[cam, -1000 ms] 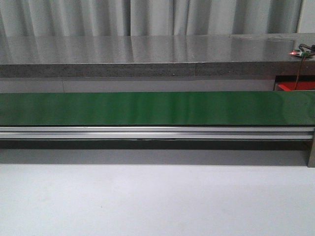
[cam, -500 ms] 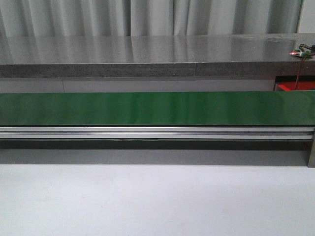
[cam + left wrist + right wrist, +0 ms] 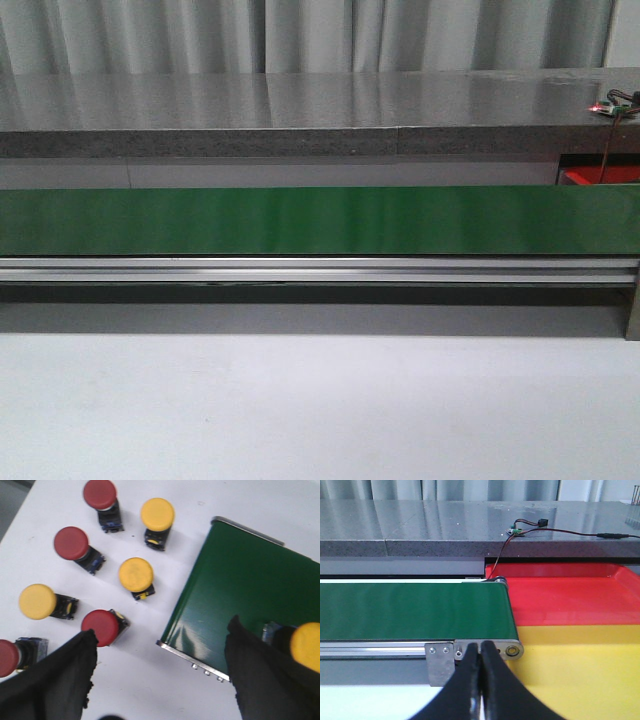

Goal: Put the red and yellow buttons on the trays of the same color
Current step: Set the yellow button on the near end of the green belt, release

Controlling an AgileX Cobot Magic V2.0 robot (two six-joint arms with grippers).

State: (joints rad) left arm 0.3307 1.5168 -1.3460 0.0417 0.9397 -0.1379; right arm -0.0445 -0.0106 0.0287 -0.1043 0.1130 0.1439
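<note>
Left gripper hangs with its 2 fingers spread wide and nothing between them, above the near corner of the green conveyor belt. A yellow button lies on the belt just outside one finger, its body apparently pointing back toward the belt's middle, so it sits beside the claw, not inside it. On the white desk off the belt's end wait 4 red buttons, the nearest just beside the other finger, and 3 more yellow buttons, the closest near the belt's edge. The right gripper is pressed closed and empty, facing the belt's far end, where the red tray and yellow tray adjoin. I judge the left arm nearer every button; the right serves the trays.
</note>
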